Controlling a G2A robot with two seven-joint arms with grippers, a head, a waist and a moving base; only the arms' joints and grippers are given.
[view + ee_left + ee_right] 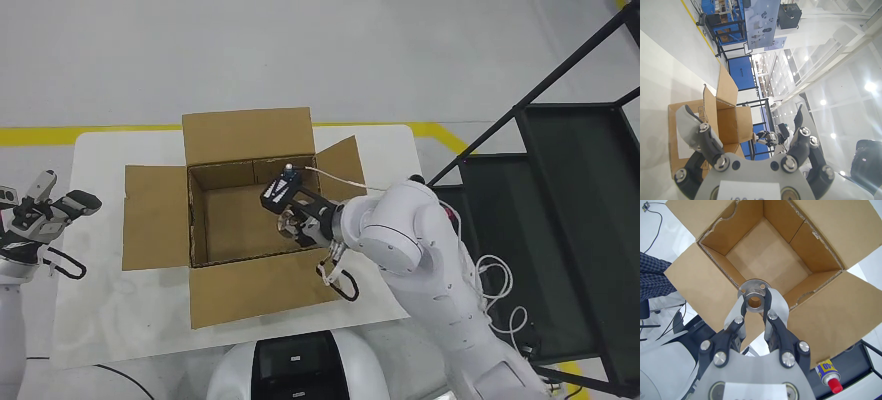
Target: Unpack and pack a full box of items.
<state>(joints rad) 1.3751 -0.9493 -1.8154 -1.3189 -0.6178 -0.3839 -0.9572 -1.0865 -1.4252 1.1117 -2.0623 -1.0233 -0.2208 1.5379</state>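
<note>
An open cardboard box (pixel 240 220) stands in the middle of the white table with all of its flaps folded out; its floor (pixel 766 256) is bare. My right gripper (pixel 755 303) hangs over the box's near-right corner, shut on a metal flange (pixel 753 285), a round disc with bolt holes and a hollow hub. From above, the right gripper (pixel 291 222) sits just inside the box's right wall. My left gripper (pixel 743 121) is open with nothing between its fingers, off the table's left edge (pixel 62 198), facing the box (pixel 727 117) from the side.
A blue and yellow spray can (pixel 827 376) with a red cap lies on a dark shelf beyond the box's right flap. A black stepped rack (pixel 560 180) stands right of the table (pixel 110 310). A white cable (pixel 345 181) runs over the right flap.
</note>
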